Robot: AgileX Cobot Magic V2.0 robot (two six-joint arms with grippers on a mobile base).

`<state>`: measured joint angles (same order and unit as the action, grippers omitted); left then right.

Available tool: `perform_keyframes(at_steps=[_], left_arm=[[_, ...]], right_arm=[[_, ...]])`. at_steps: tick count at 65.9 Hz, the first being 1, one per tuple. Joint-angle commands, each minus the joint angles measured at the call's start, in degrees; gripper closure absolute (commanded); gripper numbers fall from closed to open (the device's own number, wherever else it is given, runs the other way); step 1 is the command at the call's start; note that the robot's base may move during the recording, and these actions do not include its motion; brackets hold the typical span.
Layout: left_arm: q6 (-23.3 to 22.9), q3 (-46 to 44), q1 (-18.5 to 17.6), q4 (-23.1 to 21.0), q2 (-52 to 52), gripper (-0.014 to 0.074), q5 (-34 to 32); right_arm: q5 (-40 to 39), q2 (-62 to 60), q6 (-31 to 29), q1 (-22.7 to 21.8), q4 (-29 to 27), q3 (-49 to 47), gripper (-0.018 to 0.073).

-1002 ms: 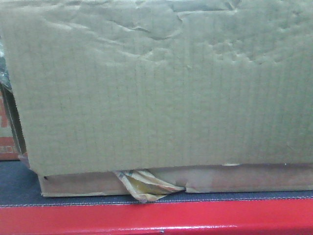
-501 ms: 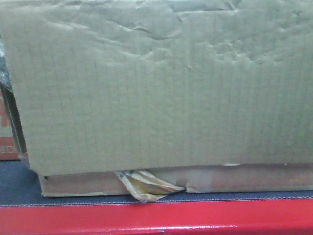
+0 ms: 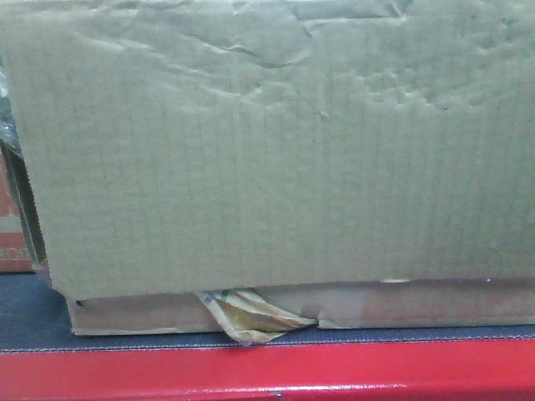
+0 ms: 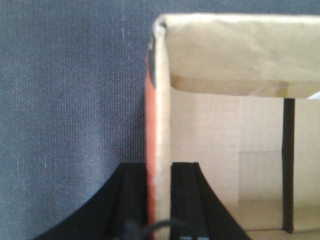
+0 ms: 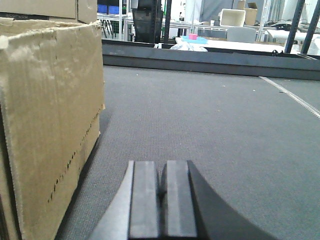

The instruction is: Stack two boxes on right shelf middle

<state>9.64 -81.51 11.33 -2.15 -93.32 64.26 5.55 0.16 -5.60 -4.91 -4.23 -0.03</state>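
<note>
A large brown cardboard box (image 3: 276,150) fills the front view, close to the camera. A lower cardboard edge (image 3: 418,305) with crumpled tape (image 3: 251,316) shows beneath it. In the left wrist view my left gripper (image 4: 159,167) is shut on the upright side wall (image 4: 161,100) of an open cardboard box, with one finger outside and one inside. My right gripper (image 5: 162,170) is shut and empty, low over the grey mat (image 5: 210,125). A cardboard box (image 5: 50,110) stands just to its left, with another box (image 5: 45,7) on top of it.
The boxes rest on a grey mat (image 3: 29,309) with a red shelf edge (image 3: 267,372) in front. A red and white carton (image 3: 10,225) shows at the far left. A dark raised rim (image 5: 210,57) bounds the mat behind, and a workshop lies beyond it.
</note>
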Motion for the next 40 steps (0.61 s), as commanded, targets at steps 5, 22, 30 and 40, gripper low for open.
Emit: perform_keyframes(at_steps=[5, 22, 30, 40], left_arm=[[-6.2, -6.0, 0.2, 5.7, 0.6, 0.0707, 1.7], [-16.4, -25.1, -0.1, 11.2, 3.6, 0.0707, 5.0], [-18.5, -35.3, -2.9, 11.2, 3.7, 0.0707, 5.7], [-19.4, -43.9, -10.0, 11.7, 3.7, 0.0707, 5.7]], right_arm=[[-0.8, -0.2, -0.3, 0.0, -0.1, 0.0, 0.0721], [-0.8, -0.2, -0.3, 0.0, -0.1, 0.0, 0.0721], [-0.8, -0.2, -0.3, 0.0, -0.1, 0.0, 0.0721], [-0.8, -0.2, -0.3, 0.0, -0.1, 0.0, 0.0721]])
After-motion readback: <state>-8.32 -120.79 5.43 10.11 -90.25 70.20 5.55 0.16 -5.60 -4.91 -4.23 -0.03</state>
